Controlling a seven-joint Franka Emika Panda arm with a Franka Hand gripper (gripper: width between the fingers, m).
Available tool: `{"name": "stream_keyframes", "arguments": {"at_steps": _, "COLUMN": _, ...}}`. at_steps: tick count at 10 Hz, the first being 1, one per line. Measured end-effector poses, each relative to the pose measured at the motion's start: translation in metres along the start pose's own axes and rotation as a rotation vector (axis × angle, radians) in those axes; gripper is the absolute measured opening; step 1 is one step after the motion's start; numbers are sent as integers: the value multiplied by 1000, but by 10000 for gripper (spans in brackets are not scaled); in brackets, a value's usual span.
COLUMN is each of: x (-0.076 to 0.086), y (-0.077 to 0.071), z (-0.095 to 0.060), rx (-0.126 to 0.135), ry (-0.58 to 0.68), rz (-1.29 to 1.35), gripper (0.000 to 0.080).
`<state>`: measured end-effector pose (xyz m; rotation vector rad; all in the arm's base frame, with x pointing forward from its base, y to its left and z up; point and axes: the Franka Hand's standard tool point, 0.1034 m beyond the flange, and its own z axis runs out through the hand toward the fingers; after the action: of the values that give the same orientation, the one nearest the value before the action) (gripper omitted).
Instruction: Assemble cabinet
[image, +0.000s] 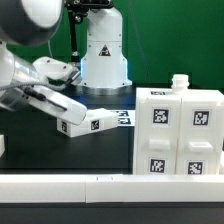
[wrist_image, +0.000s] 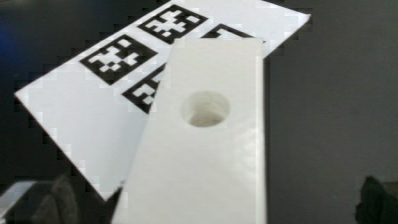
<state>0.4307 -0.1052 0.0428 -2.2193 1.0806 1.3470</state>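
The white cabinet (image: 180, 135) stands at the exterior view's right, with square tags on its front panels and a small threaded neck (image: 180, 82) on top. A loose long white panel (wrist_image: 210, 120) with a round hole lies partly across the marker board (wrist_image: 107, 95). In the exterior view this panel (image: 92, 123) shows tags on its edge, to the left of the cabinet. My gripper (wrist_image: 205, 205) is low over the panel and open. Its dark fingers (wrist_image: 32, 200) stand apart on either side, with a gap to the panel. The gripper (image: 72, 116) reaches in from the exterior view's left.
The arm's white base (image: 103, 55) stands behind the marker board (image: 122, 118). A long white rail (image: 110, 185) runs along the table's front edge. The table top is black, with a green backdrop behind.
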Motion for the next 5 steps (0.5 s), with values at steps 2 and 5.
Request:
{"name": "stream_keyframes", "arguments": {"at_steps": 2, "x": -1, "y": -3, "z": -1, "rx": -4, "ry": 3, "rz": -6, "gripper": 795}}
{"name": "stream_keyframes", "arguments": {"at_steps": 5, "x": 10, "y": 2, "z": 9, "rx": 5, "ry": 23, "rz": 13, "gripper": 795}}
